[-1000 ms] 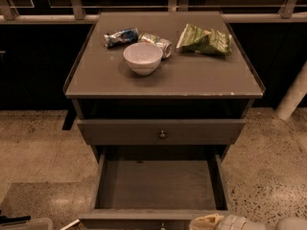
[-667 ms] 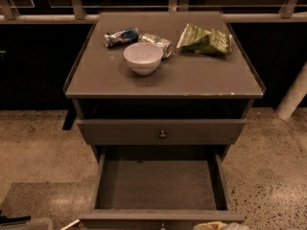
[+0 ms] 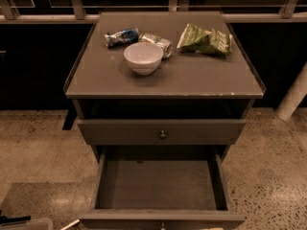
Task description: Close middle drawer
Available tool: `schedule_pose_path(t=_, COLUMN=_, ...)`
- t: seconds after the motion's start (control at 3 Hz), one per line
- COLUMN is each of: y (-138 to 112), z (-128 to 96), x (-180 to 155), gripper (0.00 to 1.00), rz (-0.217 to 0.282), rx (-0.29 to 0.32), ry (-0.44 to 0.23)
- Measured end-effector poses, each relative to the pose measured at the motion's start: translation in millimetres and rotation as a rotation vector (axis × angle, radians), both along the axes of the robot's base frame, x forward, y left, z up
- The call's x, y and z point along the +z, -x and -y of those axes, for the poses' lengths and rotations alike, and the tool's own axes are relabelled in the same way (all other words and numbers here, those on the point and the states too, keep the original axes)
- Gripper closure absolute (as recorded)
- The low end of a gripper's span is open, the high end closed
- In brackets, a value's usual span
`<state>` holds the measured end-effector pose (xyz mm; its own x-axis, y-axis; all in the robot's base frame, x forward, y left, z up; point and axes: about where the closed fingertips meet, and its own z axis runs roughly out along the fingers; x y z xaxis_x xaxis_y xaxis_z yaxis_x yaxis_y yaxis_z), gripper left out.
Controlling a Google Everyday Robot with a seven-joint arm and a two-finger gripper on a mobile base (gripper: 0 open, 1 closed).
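Although the gripper is out of sight and I cannot tell its state, the middle drawer (image 3: 158, 183) stands pulled far out beneath the top drawer (image 3: 120, 131), its front panel nearest me, needing a straight push back into the cabinet (image 3: 163, 80).

Grey desk (image 3: 201, 83), four things on top; gripper out of view.
White bowl (image 3: 143, 57), blue wrapper (image 3: 122, 37) and silvery can (image 3: 159, 42) behind it, green bag (image 3: 205, 40) at right.
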<state>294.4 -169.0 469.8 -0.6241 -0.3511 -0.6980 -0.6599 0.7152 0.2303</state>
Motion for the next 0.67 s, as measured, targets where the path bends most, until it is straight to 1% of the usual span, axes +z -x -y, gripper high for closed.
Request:
schedule_pose_path(t=0.33, y=-11.0, z=8.1, x=-21.0, gripper=1.0, rz=-0.01, rx=-0.048, ry=0.019)
schedule_pose_path(t=0.67, y=-22.8, z=14.7, x=-31.5, gripper=1.0, rz=-0.005, rx=-0.151, ry=0.06)
